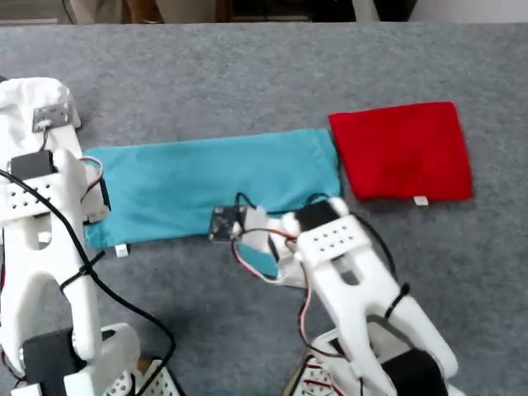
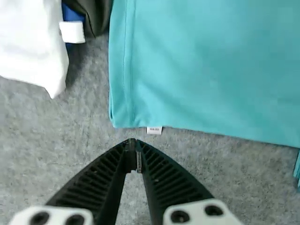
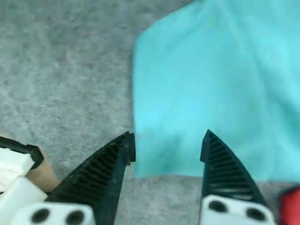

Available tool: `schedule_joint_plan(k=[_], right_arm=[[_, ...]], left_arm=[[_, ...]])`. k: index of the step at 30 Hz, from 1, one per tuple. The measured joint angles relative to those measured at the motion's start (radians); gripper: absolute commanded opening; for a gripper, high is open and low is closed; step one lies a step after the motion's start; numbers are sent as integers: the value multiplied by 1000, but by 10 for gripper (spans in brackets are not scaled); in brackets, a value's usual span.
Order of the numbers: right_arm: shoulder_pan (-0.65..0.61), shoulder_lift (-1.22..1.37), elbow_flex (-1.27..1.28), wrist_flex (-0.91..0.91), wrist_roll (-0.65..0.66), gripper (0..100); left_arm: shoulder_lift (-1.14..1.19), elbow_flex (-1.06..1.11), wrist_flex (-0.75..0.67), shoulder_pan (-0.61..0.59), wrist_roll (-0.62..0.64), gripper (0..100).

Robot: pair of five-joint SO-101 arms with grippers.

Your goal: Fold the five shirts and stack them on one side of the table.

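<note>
The right gripper (image 3: 168, 143) stands open, its jaws spread to either side of a near corner of the teal shirt (image 3: 211, 84). We cannot tell whether the tips touch the cloth. The left gripper (image 2: 133, 152) is closed on nothing, its tips just short of the shirt's hem beside a small white tag (image 2: 153, 130). The shirt lies on the grey table (image 1: 247, 66) as a long strip. Its long axis runs across from the left arm's side toward the folded red shirt (image 1: 404, 153), which sits just off its far end. Each gripper thus waits at the near long edge, one at each end, with the cloth straight ahead of it. We judge the right arm readier to take its corner, while the left must open first. The high view gives us the strip's whole length and the red shirt beside it. The wrist views give us how the jaws stand, and the left one adds a white shirt (image 2: 28, 47) just past the strip's end.
</note>
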Motion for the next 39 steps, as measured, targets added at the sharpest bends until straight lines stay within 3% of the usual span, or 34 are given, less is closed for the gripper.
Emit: schedule_joint_plan(k=[16,24,33,39], right_arm=[[-5,267,12,-218,0,234],[11,278,-6,-241,0,23],[14,302,-31,-235,-26,2],[80,313,-216,-71,-31,2]], left_arm=[[0,9,-3,0,0,19],[-15,9,-3,0,0,19],[-15,9,29,0,0,19],[-15,9,29,0,0,19]])
